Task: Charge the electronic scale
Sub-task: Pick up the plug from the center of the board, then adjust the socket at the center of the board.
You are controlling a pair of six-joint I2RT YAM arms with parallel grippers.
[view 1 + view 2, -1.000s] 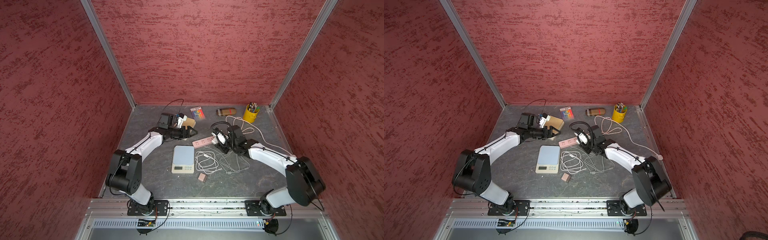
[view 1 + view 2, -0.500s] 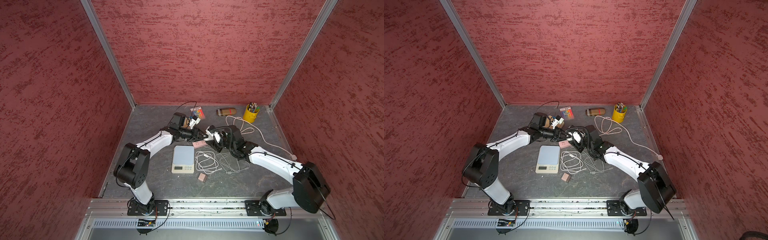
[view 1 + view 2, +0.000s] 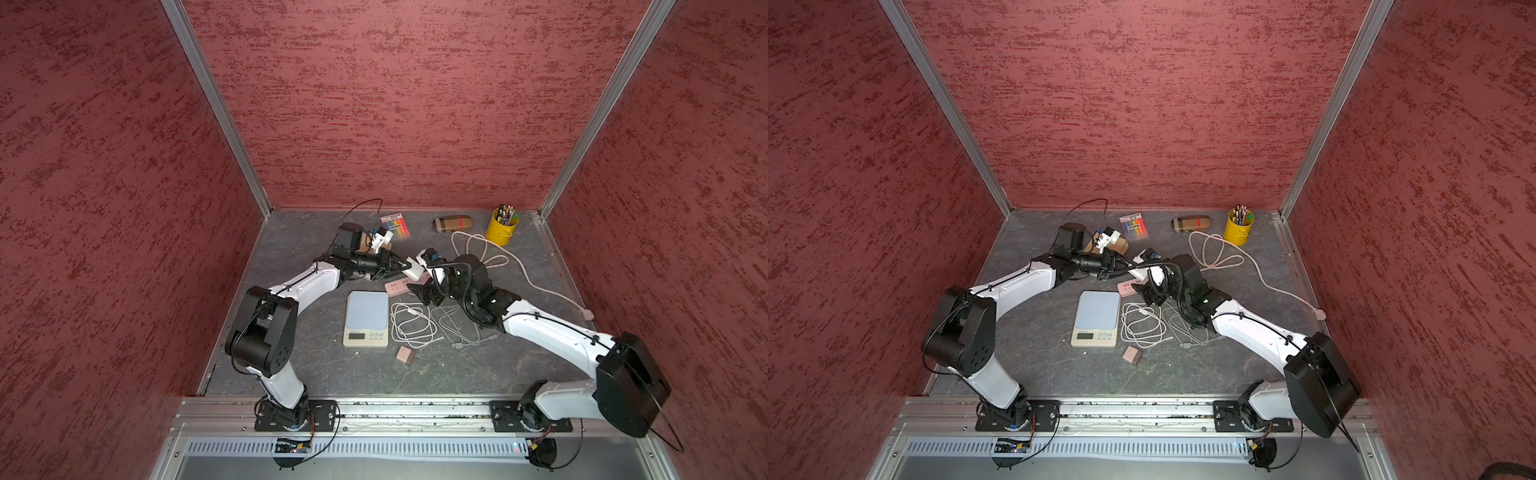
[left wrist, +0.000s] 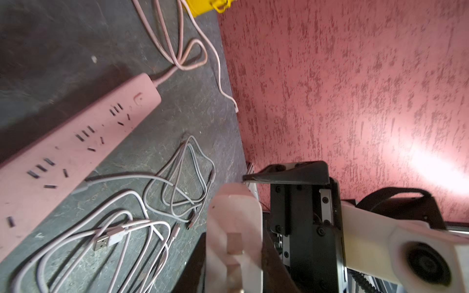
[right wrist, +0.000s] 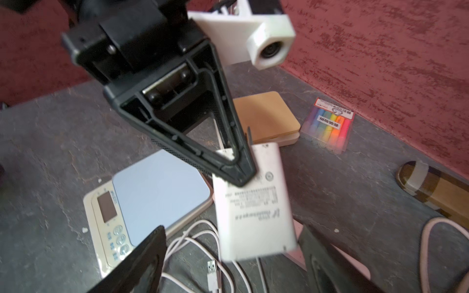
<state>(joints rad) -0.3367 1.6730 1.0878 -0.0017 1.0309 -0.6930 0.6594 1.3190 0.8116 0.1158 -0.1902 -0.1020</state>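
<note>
Currently, nearest the base rail, a small pink plug block point(image 3: 405, 354) lies on the dark surface point(image 3: 316, 374). Just beyond it the electronic scale point(image 3: 367, 318) lies flat, display edge toward the rail, apart from both arms. Beside the scale, on the robot's right, are a coiled white cable point(image 3: 412, 328) and a looser grey cable point(image 3: 455, 328). The white cable's USB plug point(image 4: 105, 240) lies free on the surface. Beyond the scale's far right corner lies the pink power strip point(image 3: 395, 286), its cord point(image 3: 528, 278) running off to the right. Above the strip, the left fingers point(image 5: 239, 175) are closed on one end of a white charger point(image 5: 253, 205), holding it clear of the surface. The right fingers point(image 5: 137, 269) are spread wide, one on either side of the charger's free end, gripping nothing. Farther back are a tan box point(image 5: 266, 118), a marker pack point(image 3: 397, 226), a striped case point(image 3: 453, 223) and a yellow pencil cup point(image 3: 502, 227).
</note>
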